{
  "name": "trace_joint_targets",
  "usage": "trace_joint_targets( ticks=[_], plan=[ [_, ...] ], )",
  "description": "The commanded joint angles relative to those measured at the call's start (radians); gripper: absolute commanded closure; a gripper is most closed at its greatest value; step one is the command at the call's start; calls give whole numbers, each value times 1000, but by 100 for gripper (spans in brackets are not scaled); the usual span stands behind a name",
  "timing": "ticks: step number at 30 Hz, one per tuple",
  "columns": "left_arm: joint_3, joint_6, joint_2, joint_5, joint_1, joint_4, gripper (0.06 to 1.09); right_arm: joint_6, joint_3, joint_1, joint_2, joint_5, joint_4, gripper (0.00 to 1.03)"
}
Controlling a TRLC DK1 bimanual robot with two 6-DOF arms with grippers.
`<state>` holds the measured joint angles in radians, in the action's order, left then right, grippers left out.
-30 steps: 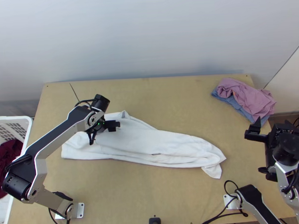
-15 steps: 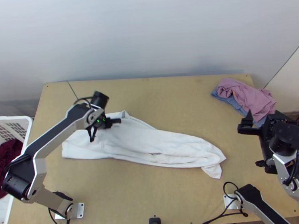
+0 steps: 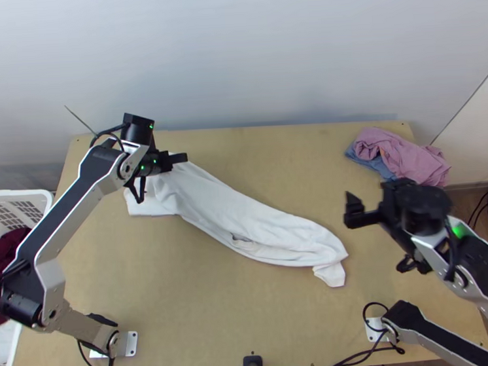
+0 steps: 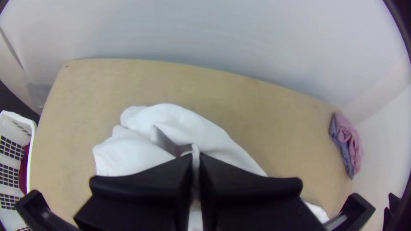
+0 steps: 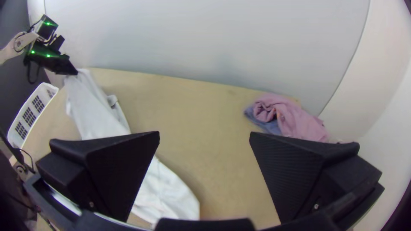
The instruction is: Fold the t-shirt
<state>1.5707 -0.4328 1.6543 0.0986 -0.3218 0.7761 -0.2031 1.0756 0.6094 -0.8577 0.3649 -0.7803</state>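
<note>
"Jaws of the left arm (image 3: 75,202): how set?"

"Closed on the white t-shirt (image 3: 246,216), near the far left end, with a fold pinched up. Jaws of the right arm (image 3: 477,256): spread wide, holding nothing, apart from the t-shirt."

"And the rest of it?"

"Stretched over the worktop (image 3: 275,161) in a long, bunched strip, slanting towards the near right."

"Likely to handle how?"

"Light, soft, limp, by the look of it. Apt to sag mid-length and let the layers slide apart. Best taken by the loose corner (image 3: 331,275) at the near right, all layers together."

"Count?"

"One t-shirt, two arms. One pink cloth (image 3: 409,154) and one blue cloth (image 3: 374,165), heaped at the far right. One basket (image 3: 28,192), with at least one dark red cloth (image 3: 2,261) inside."
</note>
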Motion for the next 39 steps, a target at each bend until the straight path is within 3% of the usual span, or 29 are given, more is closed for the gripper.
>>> trace_joint_targets(
  ticks=[1,3,4,8,11,14,23,26,32,39],
  plan=[
    [48,0,85,30,33,-14,41,-75,72,84,-141,-95,-10,5],
    [71,-12,93,36,32,-15,20,-75,67,116,-168,-100,7,5],
    [80,-20,93,36,30,-15,18,-75,61,127,-184,-100,19,5],
    [149,-18,84,18,23,41,16,-87,67,156,-262,-127,42,5],
    [242,-52,78,-94,15,224,12,-125,69,181,-310,-222,42,5],
    [219,-63,27,-215,-5,310,12,-156,67,222,-354,-304,41,5],
    [-17,-47,-108,-218,-30,319,12,-268,119,308,-564,-636,13,7],
    [-78,-46,-139,-217,-22,315,12,-271,152,355,-649,-704,15,7],
    [-155,-44,-194,-215,13,315,12,-251,218,431,-813,-708,49,7],
    [-238,-40,-272,-215,46,316,12,-237,215,386,-929,-633,210,6]
  ],
)
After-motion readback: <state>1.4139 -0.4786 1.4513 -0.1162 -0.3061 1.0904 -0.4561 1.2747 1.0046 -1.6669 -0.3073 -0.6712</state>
